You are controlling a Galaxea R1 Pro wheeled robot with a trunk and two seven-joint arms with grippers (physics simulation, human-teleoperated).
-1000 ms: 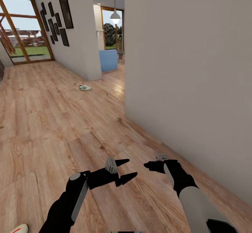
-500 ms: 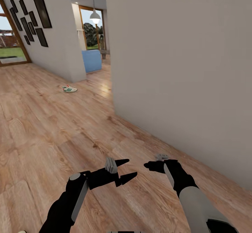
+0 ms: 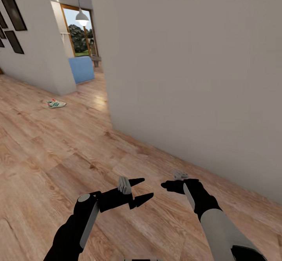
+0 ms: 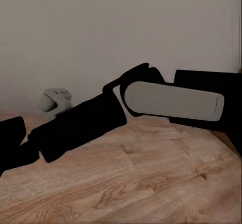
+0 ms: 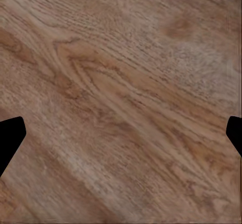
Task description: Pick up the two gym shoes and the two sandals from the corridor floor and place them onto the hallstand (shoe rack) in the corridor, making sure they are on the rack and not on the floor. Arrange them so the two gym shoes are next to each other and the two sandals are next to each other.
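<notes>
One gym shoe (image 3: 56, 103), white with green stripes, lies on the corridor floor (image 3: 58, 155) far ahead to the left, near a wall corner. The second gym shoe, the sandals and the hallstand are out of view. My left gripper (image 3: 141, 190) hovers low over the planks in front of me, open and empty. Just to its right, my right gripper (image 3: 169, 185) is also open; in the right wrist view its black fingertips (image 5: 10, 136) stand at the two edges with bare floor (image 5: 121, 98) between. The left wrist view looks across at my right arm (image 4: 166, 98).
A large light-grey wall (image 3: 196, 77) runs along the right, its corner (image 3: 111, 120) jutting out ahead. Past it are a blue armchair (image 3: 81, 69), a pendant lamp (image 3: 81, 17) and a glass door. Dark picture frames (image 3: 11, 6) hang on the left wall.
The camera has swung to the right: the window has left the picture and the gym shoe and doorway sit further left. Both arms keep the same pose.
</notes>
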